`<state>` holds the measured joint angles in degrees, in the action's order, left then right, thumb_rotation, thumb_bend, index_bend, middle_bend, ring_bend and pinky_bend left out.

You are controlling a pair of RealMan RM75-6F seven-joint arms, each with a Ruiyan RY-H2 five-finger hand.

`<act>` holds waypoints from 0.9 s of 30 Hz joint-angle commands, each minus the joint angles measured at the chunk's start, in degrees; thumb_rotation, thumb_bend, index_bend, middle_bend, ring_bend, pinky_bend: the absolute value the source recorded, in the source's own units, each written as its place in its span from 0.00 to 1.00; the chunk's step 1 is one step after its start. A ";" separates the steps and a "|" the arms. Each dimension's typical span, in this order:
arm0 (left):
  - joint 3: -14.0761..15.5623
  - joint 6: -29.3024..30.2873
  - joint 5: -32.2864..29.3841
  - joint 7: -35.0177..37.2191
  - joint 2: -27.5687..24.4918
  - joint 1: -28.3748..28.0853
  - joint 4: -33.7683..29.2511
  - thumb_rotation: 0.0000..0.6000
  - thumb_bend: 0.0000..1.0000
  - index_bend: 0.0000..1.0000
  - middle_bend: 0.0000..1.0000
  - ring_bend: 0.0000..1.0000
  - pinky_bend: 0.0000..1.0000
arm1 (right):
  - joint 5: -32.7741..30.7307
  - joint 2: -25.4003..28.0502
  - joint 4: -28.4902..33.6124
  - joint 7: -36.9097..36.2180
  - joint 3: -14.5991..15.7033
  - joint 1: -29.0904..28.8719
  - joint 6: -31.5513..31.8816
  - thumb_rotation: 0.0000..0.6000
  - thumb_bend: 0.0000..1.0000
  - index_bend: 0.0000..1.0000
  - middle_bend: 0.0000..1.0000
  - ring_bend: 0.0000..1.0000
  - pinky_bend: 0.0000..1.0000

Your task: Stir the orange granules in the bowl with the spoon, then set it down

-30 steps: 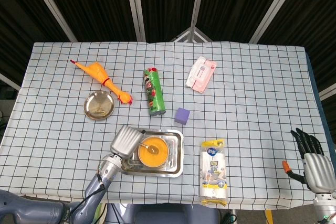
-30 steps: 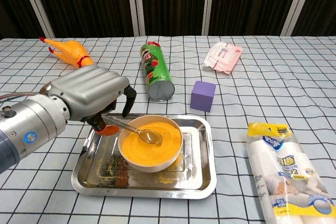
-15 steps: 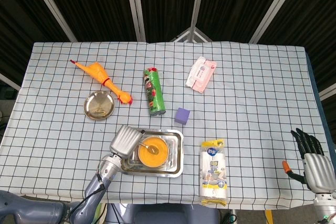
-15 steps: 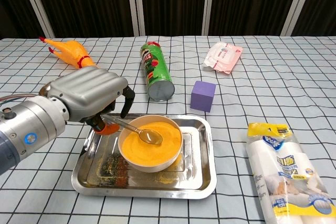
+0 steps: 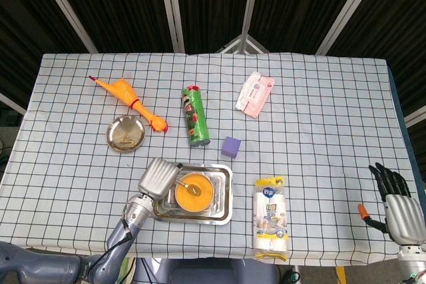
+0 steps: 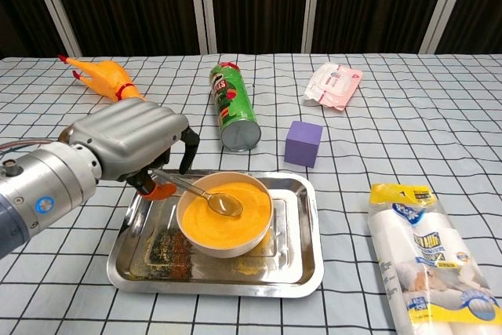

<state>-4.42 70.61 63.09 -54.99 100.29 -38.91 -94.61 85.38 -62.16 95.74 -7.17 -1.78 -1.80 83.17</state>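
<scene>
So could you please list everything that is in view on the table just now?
bowl: one, orange granules, in tray
spoon: one, metal, orange handle, tip in bowl
tray: one, steel, near edge
can: one, green, lying mid-table
cube: one, purple, right of can
chicken: one, orange, far left
dish: one, metal, beside chicken
wipes: one, pink, far right
cups: one yellow-topped pack, right of tray
left robot hand: grey, holds spoon
right robot hand: black-fingered, off table edge, open

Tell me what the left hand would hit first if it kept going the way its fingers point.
Probably the bowl. The left hand holds the spoon at the tray's left edge, fingers aimed right and down toward the orange granules. Depth is hard to judge; the bowl's near rim looks first.
</scene>
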 commanded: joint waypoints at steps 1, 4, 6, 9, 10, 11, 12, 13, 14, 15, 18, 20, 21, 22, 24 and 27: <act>0.00 -0.03 0.03 0.13 -0.04 0.04 0.07 1.00 0.42 0.52 1.00 0.98 0.95 | -0.01 -0.03 -0.04 0.05 -0.02 -0.01 0.01 1.00 0.40 0.00 0.00 0.00 0.00; 0.03 -0.13 0.02 0.23 -0.04 0.05 0.22 1.00 0.42 0.52 1.00 0.98 0.95 | -0.01 -0.02 -0.04 0.06 -0.01 -0.01 -0.01 1.00 0.40 0.00 0.00 0.00 0.00; 0.06 -0.20 0.06 0.30 -0.02 0.06 0.36 1.00 0.42 0.52 1.00 0.98 0.95 | 0.00 -0.04 -0.04 0.09 -0.01 -0.01 -0.01 1.00 0.41 0.00 0.00 0.00 0.00; -0.01 -0.22 0.13 0.51 0.19 0.07 0.62 1.00 0.43 0.52 1.00 0.98 0.95 | 0.01 -0.04 -0.01 0.06 0.01 -0.01 -0.04 1.00 0.40 0.00 0.00 0.00 0.00; -0.03 -0.23 0.12 0.60 0.30 0.09 0.69 1.00 0.44 0.52 1.00 0.98 0.95 | 0.02 -0.03 -0.03 0.07 0.02 0.00 -0.02 1.00 0.40 0.00 0.00 0.00 0.00; -0.04 -0.24 0.16 0.65 0.39 0.09 0.78 1.00 0.45 0.52 1.00 0.98 0.95 | 0.03 -0.03 -0.03 0.05 0.01 0.01 0.01 1.00 0.40 0.00 0.00 0.00 0.00; 0.01 -0.22 0.26 0.64 0.49 0.08 0.90 1.00 0.45 0.53 1.00 0.98 0.95 | 0.03 -0.04 -0.03 0.02 0.02 0.00 -0.01 1.00 0.40 0.00 0.00 0.00 0.00; 0.04 -0.23 0.35 0.66 0.57 0.09 1.00 1.00 0.46 0.53 1.00 0.98 0.95 | 0.02 -0.03 -0.03 0.00 0.02 0.00 -0.02 1.00 0.40 0.00 0.00 0.00 0.00; 0.09 -0.21 0.37 0.70 0.66 0.13 1.06 1.00 0.46 0.53 1.00 0.98 0.95 | 0.01 -0.04 -0.04 -0.02 0.02 0.01 -0.03 1.00 0.40 0.00 0.00 0.00 0.00; 0.09 -0.19 0.43 0.74 0.75 0.14 1.15 1.00 0.47 0.53 1.00 0.98 0.95 | 0.00 -0.03 -0.02 -0.06 0.01 0.00 -0.04 1.00 0.40 0.00 0.00 0.00 0.00; 0.09 -0.18 0.46 0.78 0.89 0.18 1.26 1.00 0.48 0.54 1.00 0.98 0.95 | -0.03 -0.01 -0.02 -0.10 0.02 0.01 -0.06 1.00 0.40 0.00 0.00 0.00 0.00; 0.04 -0.16 0.54 0.82 0.97 0.18 1.31 1.00 0.49 0.54 1.00 0.98 0.95 | -0.02 -0.01 -0.01 -0.10 0.02 0.02 -0.04 1.00 0.40 0.00 0.00 0.00 0.00; 0.02 -0.15 0.59 0.84 0.98 0.18 1.36 1.00 0.50 0.54 1.00 0.98 0.95 | -0.03 -0.01 -0.01 -0.09 0.00 0.01 -0.04 1.00 0.40 0.00 0.00 0.00 0.00; 0.01 -0.15 0.58 0.85 0.98 0.20 1.37 1.00 0.50 0.54 1.00 0.98 0.95 | -0.03 -0.01 -0.02 -0.08 0.00 0.01 -0.04 1.00 0.40 0.00 0.00 0.00 0.00; -0.03 -0.18 0.54 0.82 0.96 0.20 1.40 1.00 0.50 0.54 1.00 0.98 0.95 | -0.03 -0.02 -0.01 -0.04 0.01 0.03 -0.02 1.00 0.40 0.00 0.00 0.00 0.00; -0.02 -0.19 0.56 0.82 0.92 0.25 1.42 1.00 0.51 0.55 1.00 0.98 0.95 | -0.04 -0.02 0.00 0.00 0.02 0.05 0.00 1.00 0.40 0.00 0.00 0.00 0.00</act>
<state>-4.44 70.43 63.64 -54.18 101.22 -38.66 -93.19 85.34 -62.18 95.75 -7.17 -1.76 -1.75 83.17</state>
